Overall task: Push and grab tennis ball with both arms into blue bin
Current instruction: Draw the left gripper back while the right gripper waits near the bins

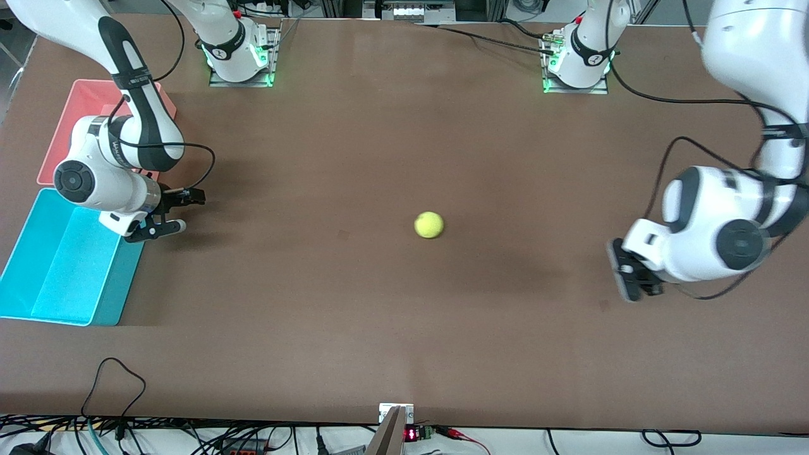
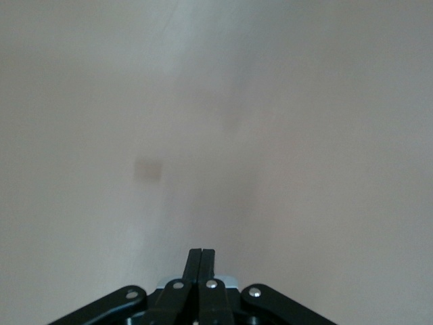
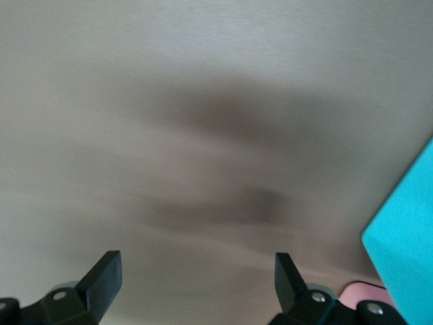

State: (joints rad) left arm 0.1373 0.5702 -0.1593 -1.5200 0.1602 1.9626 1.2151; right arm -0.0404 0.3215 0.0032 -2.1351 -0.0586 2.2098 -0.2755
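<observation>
The tennis ball (image 1: 429, 225) lies alone on the brown table, near the middle. It shows in neither wrist view. The blue bin (image 1: 117, 284) stands at the right arm's end of the table, nearer to the front camera than the pink bin. My right gripper (image 1: 185, 212) is open and empty, low over the table beside the blue bin, on the side toward the ball. In the right wrist view my right gripper (image 3: 196, 271) has bare table between its fingers and a corner of the blue bin (image 3: 406, 250) beside it. My left gripper (image 1: 622, 278) is shut and empty, well above the table at the left arm's end; in the left wrist view it (image 2: 201, 256) is over bare table.
A pink bin (image 1: 57, 145) stands beside the blue bin, farther from the front camera, partly covered by the right arm. Its edge shows in the right wrist view (image 3: 365, 294). Cables lie along the table's front edge (image 1: 114, 379).
</observation>
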